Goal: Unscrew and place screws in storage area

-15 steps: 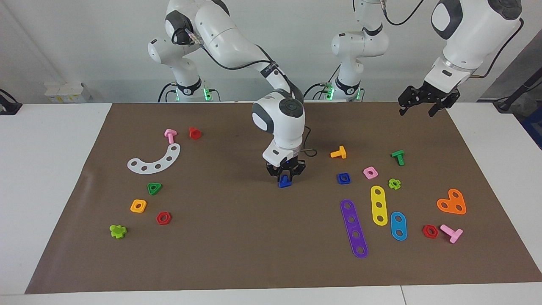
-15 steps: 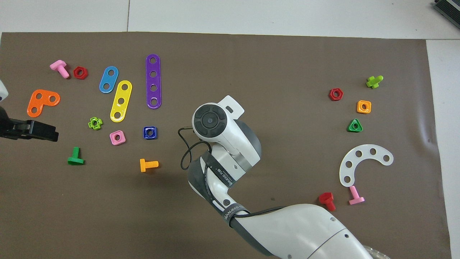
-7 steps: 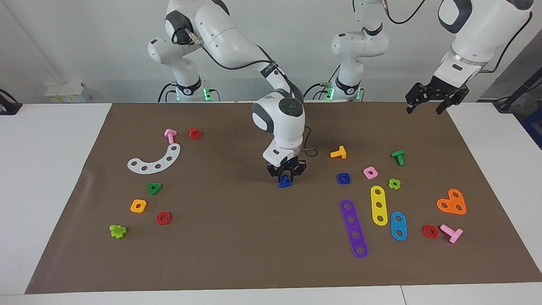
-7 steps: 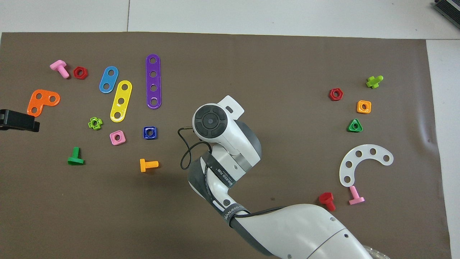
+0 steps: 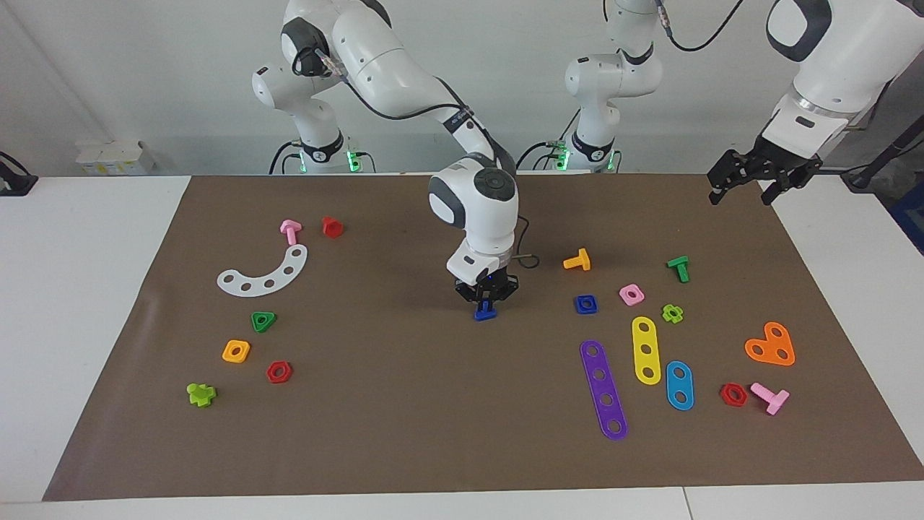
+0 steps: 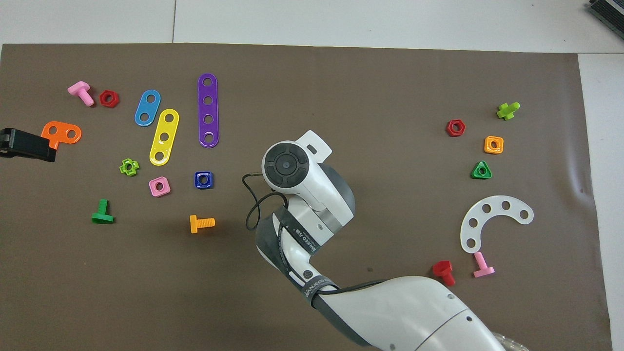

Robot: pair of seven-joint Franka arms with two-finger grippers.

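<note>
The blue screw (image 5: 485, 313) stands at the middle of the brown mat, head down and stem up. My right gripper (image 5: 486, 296) points straight down over it and is shut on its stem. In the overhead view the right arm's wrist (image 6: 285, 165) hides both the screw and the gripper. The storage area (image 5: 299, 321) is the bare mat by the white curved strip (image 5: 263, 273), green triangular nut (image 5: 263, 321), orange square nut (image 5: 236, 351) and red hex nut (image 5: 279, 372), toward the right arm's end. My left gripper (image 5: 751, 191) is open and empty, raised over the mat's edge at the left arm's end.
The blue square nut (image 5: 585, 304), orange bolt (image 5: 577, 260), pink nut (image 5: 632, 294), green bolt (image 5: 678, 268) and purple strip (image 5: 603, 388), yellow strip (image 5: 646, 349) and blue strip (image 5: 679, 385) lie toward the left arm's end. A pink bolt (image 5: 290, 230) and red bolt (image 5: 331, 227) lie near the white strip.
My left gripper has moved up and out toward the left arm's end of the mat. My right gripper stays at the blue screw, its fingers drawn in on the stem.
</note>
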